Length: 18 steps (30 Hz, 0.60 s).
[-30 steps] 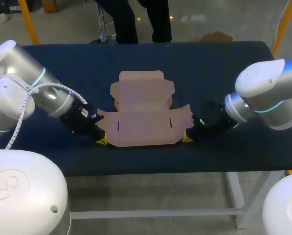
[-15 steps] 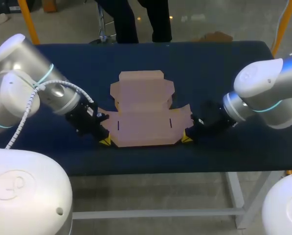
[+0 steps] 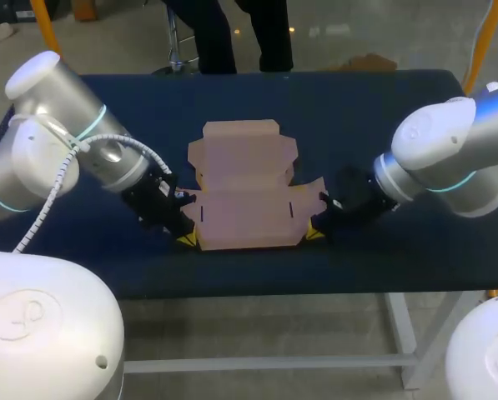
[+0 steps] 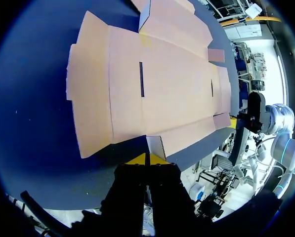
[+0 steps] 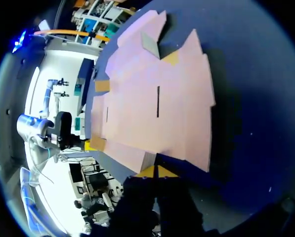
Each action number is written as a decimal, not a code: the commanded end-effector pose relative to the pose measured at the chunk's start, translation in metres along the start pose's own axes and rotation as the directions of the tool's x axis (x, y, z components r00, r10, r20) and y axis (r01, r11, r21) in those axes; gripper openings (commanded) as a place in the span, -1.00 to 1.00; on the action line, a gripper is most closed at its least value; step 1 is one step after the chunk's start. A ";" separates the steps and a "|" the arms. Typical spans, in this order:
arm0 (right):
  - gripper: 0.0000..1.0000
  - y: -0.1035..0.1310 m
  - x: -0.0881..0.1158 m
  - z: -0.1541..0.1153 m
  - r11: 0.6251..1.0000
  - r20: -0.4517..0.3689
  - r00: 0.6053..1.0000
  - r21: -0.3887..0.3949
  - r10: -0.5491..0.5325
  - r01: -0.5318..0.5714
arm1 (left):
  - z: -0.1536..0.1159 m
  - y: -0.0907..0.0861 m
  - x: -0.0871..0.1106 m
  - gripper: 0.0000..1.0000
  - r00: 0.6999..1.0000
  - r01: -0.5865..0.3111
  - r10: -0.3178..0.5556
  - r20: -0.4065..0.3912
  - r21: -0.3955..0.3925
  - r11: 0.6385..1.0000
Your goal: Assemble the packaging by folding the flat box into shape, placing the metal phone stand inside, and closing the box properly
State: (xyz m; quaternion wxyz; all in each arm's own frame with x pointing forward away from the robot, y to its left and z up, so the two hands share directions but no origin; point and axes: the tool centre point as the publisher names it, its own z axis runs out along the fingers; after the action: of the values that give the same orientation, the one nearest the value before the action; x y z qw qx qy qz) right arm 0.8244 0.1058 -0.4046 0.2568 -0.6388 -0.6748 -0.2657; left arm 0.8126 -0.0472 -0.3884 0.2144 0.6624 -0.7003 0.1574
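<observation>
flat box (image 3: 247,200) lies spread open in the middle of your desk (image 3: 382,108), and your left tool (image 3: 185,240) and right tool (image 3: 314,234) sit at its two near corners, one on each side, each with its yellow tips closed narrow against each other.

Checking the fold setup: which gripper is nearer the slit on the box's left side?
Left. The left gripper is at the box's near left corner, close by that slit; the right gripper is at the near right corner.
</observation>
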 end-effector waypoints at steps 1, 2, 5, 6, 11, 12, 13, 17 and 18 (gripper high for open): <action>-1.00 -0.001 0.006 0.001 1.000 0.023 1.000 -0.004 -0.004 0.004 | 0.001 -0.002 0.004 -1.00 1.000 -0.003 0.003 0.016 -0.006 1.000; -1.00 -0.001 0.007 0.001 1.000 0.025 1.000 -0.004 -0.006 0.006 | 0.001 -0.002 0.005 -1.00 1.000 -0.005 0.005 0.018 -0.006 1.000; -1.00 0.001 0.009 0.002 1.000 0.033 0.999 -0.004 -0.010 0.010 | 0.001 -0.003 0.006 -1.00 1.000 -0.010 0.010 0.023 -0.006 1.000; -1.00 0.002 0.009 0.003 1.000 0.034 0.999 -0.003 -0.012 0.012 | 0.001 -0.003 0.007 -1.00 1.000 -0.012 0.012 0.023 -0.006 1.000; -1.00 0.005 0.011 0.007 1.000 0.041 0.999 0.006 -0.022 0.022 | 0.002 -0.004 0.009 -1.00 0.999 -0.024 0.024 0.026 -0.006 1.000; -1.00 0.006 0.012 0.008 1.000 0.042 0.999 0.007 -0.024 0.024 | 0.002 -0.004 0.010 -1.00 0.999 -0.025 0.025 0.026 -0.006 1.000; -1.00 0.007 0.012 0.009 1.000 0.044 0.999 0.009 -0.026 0.026 | 0.003 -0.005 0.010 -1.00 0.999 -0.028 0.028 0.026 -0.006 1.000; -1.00 0.009 0.013 0.012 0.999 0.051 0.998 0.017 -0.036 0.035 | 0.005 -0.005 0.011 -1.00 0.999 -0.033 0.034 0.024 -0.010 0.999; -1.00 0.009 0.014 0.012 0.999 0.052 0.998 0.019 -0.038 0.037 | 0.005 -0.005 0.012 -1.00 0.999 -0.034 0.035 0.024 -0.011 0.999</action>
State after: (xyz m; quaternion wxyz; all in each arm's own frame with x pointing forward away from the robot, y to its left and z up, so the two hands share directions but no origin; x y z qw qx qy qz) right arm 0.8300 0.1209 -0.4024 0.2394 -0.6303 -0.6942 -0.2520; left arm 0.8150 -0.0576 -0.3859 0.2071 0.6508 -0.7140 0.1540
